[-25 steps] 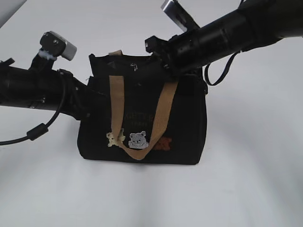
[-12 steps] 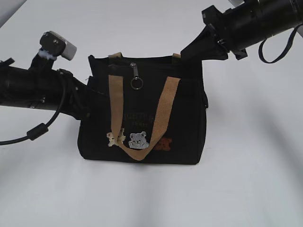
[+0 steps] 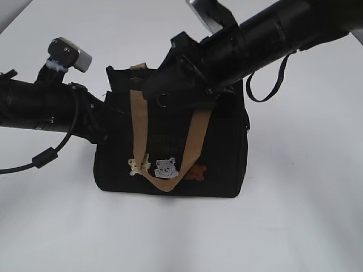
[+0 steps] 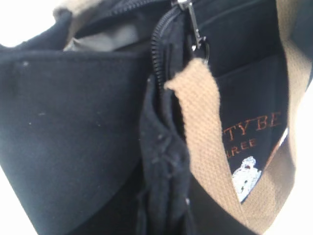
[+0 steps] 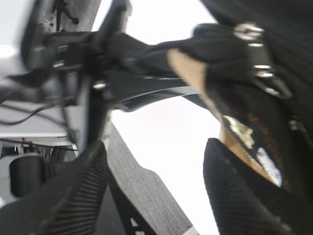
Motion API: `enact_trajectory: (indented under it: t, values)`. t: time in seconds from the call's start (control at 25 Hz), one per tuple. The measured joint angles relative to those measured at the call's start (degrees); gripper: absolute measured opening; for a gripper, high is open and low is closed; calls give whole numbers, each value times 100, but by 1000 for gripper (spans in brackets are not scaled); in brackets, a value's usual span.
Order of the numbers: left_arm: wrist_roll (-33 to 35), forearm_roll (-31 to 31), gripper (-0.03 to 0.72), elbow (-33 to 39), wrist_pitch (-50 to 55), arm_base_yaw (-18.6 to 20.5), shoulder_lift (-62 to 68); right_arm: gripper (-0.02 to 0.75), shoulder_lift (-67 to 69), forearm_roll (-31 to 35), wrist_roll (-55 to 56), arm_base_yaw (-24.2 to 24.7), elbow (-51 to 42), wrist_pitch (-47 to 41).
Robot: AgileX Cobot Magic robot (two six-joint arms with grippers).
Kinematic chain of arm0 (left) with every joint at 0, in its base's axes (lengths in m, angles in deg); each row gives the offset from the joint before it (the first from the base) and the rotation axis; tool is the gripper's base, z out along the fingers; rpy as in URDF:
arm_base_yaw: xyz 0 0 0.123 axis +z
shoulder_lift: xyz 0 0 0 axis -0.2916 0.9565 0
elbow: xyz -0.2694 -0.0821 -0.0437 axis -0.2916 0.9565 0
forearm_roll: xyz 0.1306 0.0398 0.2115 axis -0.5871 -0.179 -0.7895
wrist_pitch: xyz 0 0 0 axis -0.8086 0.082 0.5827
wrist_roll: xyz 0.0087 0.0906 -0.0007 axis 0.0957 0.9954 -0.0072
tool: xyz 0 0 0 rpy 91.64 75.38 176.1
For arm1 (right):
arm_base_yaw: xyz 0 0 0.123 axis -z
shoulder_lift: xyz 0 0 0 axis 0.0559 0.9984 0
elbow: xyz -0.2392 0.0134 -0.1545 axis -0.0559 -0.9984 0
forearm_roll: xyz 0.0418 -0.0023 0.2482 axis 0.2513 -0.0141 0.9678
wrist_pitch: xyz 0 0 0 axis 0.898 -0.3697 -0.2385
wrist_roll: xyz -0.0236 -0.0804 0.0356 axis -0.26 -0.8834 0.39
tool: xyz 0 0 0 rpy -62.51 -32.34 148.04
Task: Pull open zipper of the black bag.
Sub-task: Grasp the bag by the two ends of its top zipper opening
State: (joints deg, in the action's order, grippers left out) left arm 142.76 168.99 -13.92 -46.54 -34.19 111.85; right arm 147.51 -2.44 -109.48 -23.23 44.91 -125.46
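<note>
1. Black bag [image 3: 170, 147] stands upright on the white table [image 3: 295, 226], mid-scene, tan handle [image 3: 139, 124] draped down its front.
2. Left gripper [image 3: 108, 122] sits at the bag's left end, apparently bracing it; its jaws are shut, pinching the bag's side wall.
3. Right gripper [image 5: 156, 196] has its pads apart, holding nothing, poised at the bag's top edge.
4. Zipper [image 4: 159, 54] runs along that top edge; silver pull [image 5: 257, 51] hangs beside the handle, just off the right pad.
5. Judgement: the approach is aimed at pinching the pull.

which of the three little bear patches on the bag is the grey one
The middle patch on the black bag, sitting where the tan handle loop bottoms out. The patch to its left is cream, the one to its right reddish orange.
</note>
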Motion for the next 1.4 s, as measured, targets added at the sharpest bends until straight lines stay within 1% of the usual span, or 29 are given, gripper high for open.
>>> enact_trajectory:
  t: [0.12,0.28,0.4,0.64,0.84,1.12,1.2,1.28,1.4]
  values:
    - [0,6,64,0,0,0,0,495,355,175,182,-6,0,236]
    - [0,6,64,0,-4,0,0,498,690,806,334,-6,0,460]
    - [0,6,64,0,-11,0,0,498,831,1106,410,-6,0,774]
    - [0,18,64,-5,-30,-6,0,498,847,1209,657,-65,0,1346]
    - [0,51,64,-10,-42,-6,0,489,803,1328,449,-72,-7,1445]
    - [0,91,64,-10,-31,-6,0,428,455,1468,113,-60,-25,1954]
    - [0,91,64,-10,-18,-6,0,396,446,1486,107,-54,-25,2003]
    - [0,91,64,-10,-18,-6,0,340,446,1481,103,-54,-25,2037]
    - [0,91,64,-10,-18,-6,0,199,446,1481,83,-54,-25,2079]
